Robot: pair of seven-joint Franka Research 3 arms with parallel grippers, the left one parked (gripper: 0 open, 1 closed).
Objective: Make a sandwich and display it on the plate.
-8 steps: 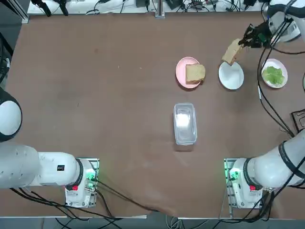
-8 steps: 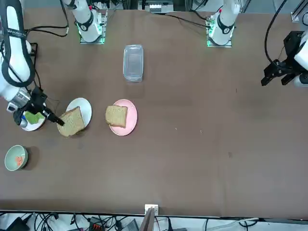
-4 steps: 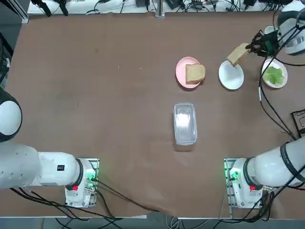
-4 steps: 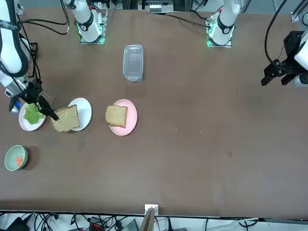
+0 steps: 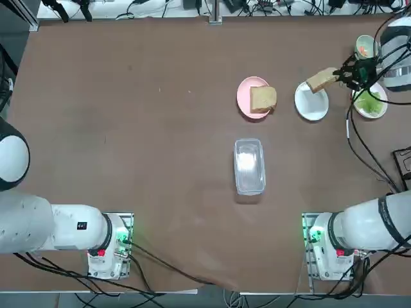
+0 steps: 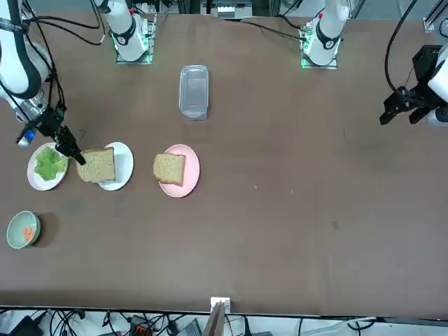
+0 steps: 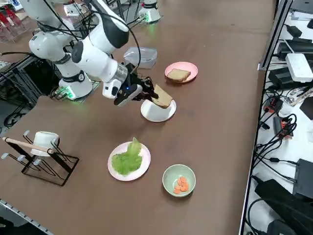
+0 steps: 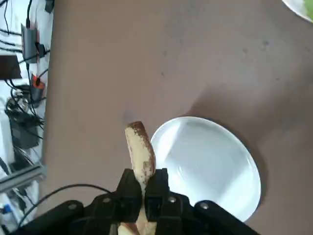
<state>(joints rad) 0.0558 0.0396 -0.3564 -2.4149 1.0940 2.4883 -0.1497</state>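
Pinching one bread slice (image 8: 141, 149) by its edge, my right gripper (image 8: 143, 188) hangs over the rim of the white plate (image 5: 311, 106), jaws clamped tight on the crust. I see the slice tilted above that plate, which is otherwise bare. Just beside it lies a plate of green leaves (image 7: 128, 160), with a bowl of orange pieces (image 7: 179, 179) near. A second bread slice (image 5: 262, 98) rests on the pink plate (image 5: 243, 95). A clear container (image 5: 249, 165) stands apart, nearer the arms' bases.
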